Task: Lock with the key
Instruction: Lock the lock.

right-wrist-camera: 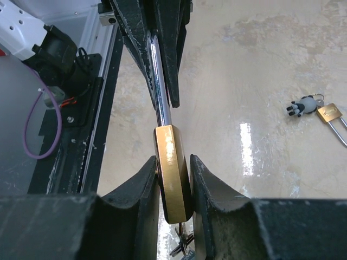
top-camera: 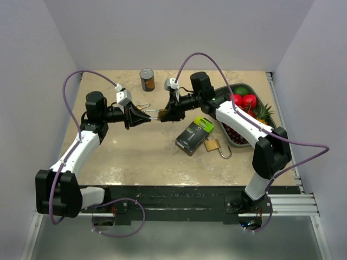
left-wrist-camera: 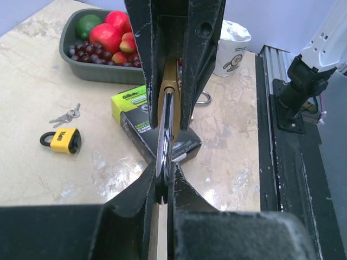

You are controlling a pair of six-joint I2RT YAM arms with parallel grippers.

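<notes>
A brass padlock hangs in the air between my two grippers above the table's middle. My left gripper is shut on its chrome shackle. My right gripper closes round the brass body; its left finger touches the body, which sits tilted, with a thin sliver of light along the right finger. A key bunch dangles under the body, mostly hidden by my fingers; whether a key sits in the keyhole I cannot see.
On the table lie a green-and-black Gillette box, a second brass padlock, a yellow padlock with loose keys, a can, a fruit bowl and a white cup.
</notes>
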